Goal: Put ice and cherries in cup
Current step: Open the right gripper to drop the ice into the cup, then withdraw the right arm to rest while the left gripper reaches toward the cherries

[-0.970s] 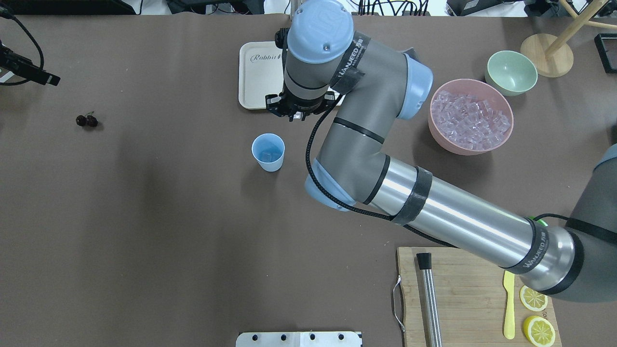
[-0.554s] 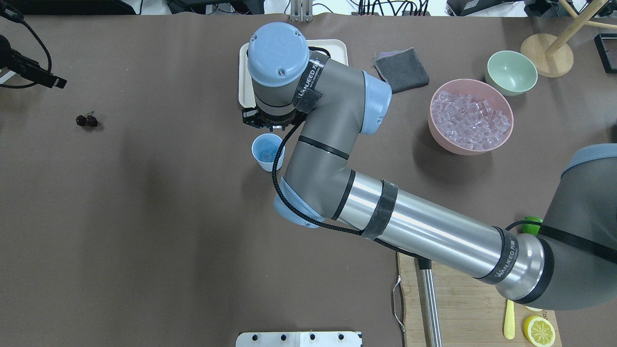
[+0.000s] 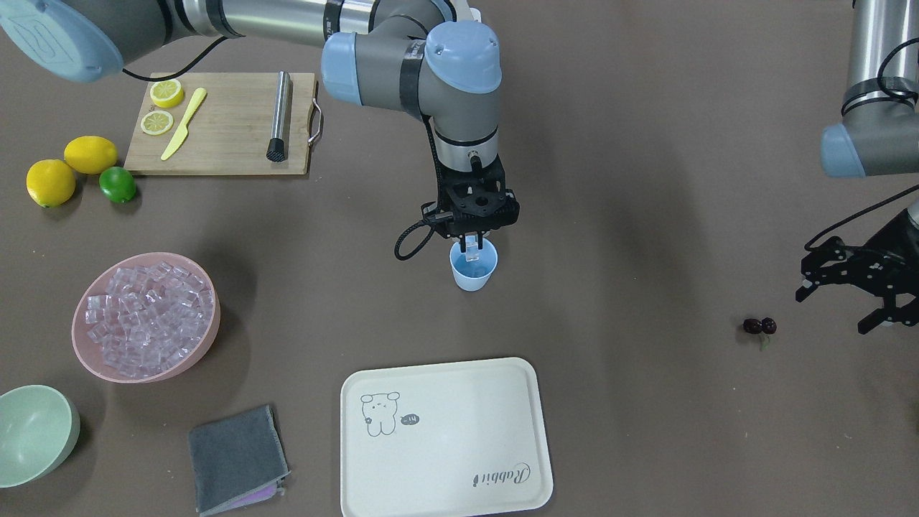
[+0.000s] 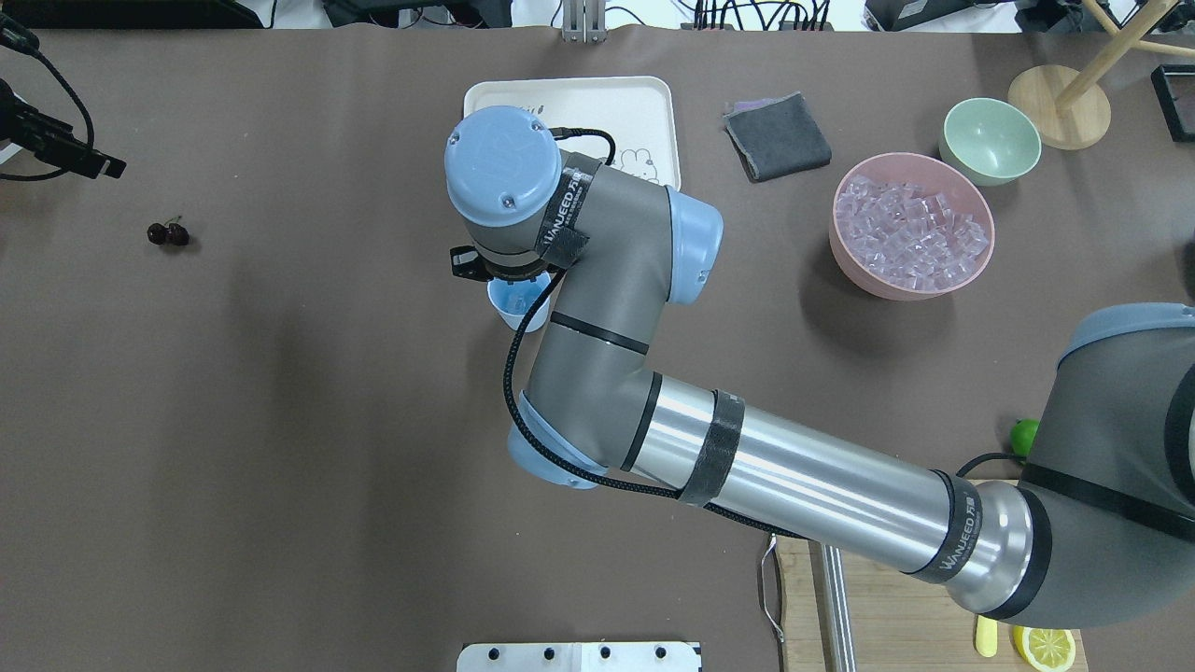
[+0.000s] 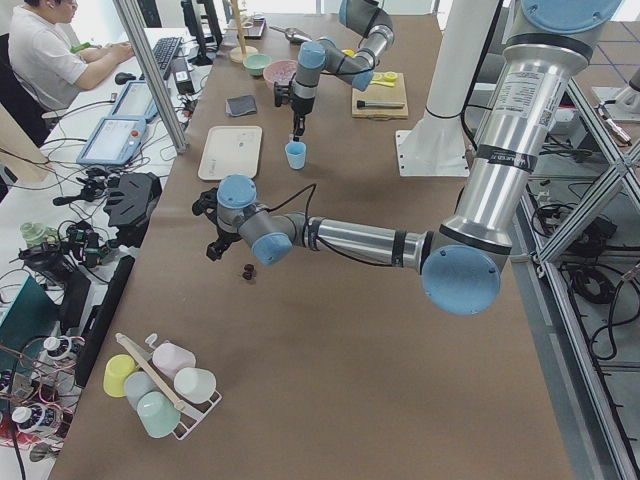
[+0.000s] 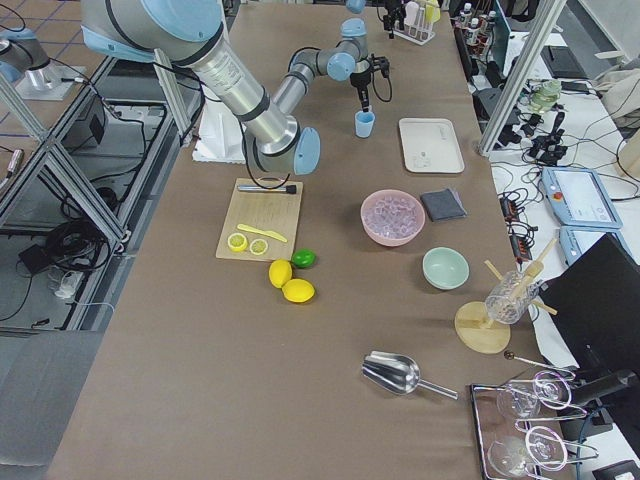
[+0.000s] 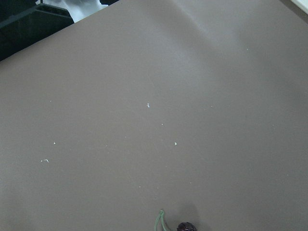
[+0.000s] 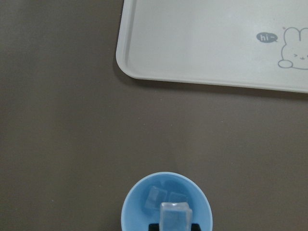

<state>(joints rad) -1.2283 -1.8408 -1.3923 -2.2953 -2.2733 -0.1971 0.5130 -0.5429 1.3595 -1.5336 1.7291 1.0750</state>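
Observation:
The light-blue cup [image 3: 474, 271] stands mid-table and holds two clear ice cubes [image 8: 156, 197]. My right gripper [image 3: 472, 244] hangs straight above the cup's mouth, shut on one more ice cube [image 8: 175, 216]. In the overhead view my right wrist hides only the far edge of the cup [image 4: 509, 306]. The rest of the ice [image 3: 147, 316] fills the pink bowl [image 3: 195, 354]. The cherries [image 3: 759, 326] lie on the table far to my left side, also at the bottom edge of the left wrist view [image 7: 185, 226]. My left gripper [image 3: 833, 310] hovers beside them, open and empty.
A cream tray [image 3: 445, 438] lies just beyond the cup. A grey cloth [image 3: 237, 459] and a pale green bowl [image 3: 36, 431] sit near the pink bowl. A cutting board [image 3: 222, 122] with lemon slices, knife and muddler, two lemons and a lime [image 3: 117, 184] are on my right.
My right arm has swung from over the tray toward me and leftward, bringing the gripper with its ice cube above the cup. Cherries and left gripper have not moved.

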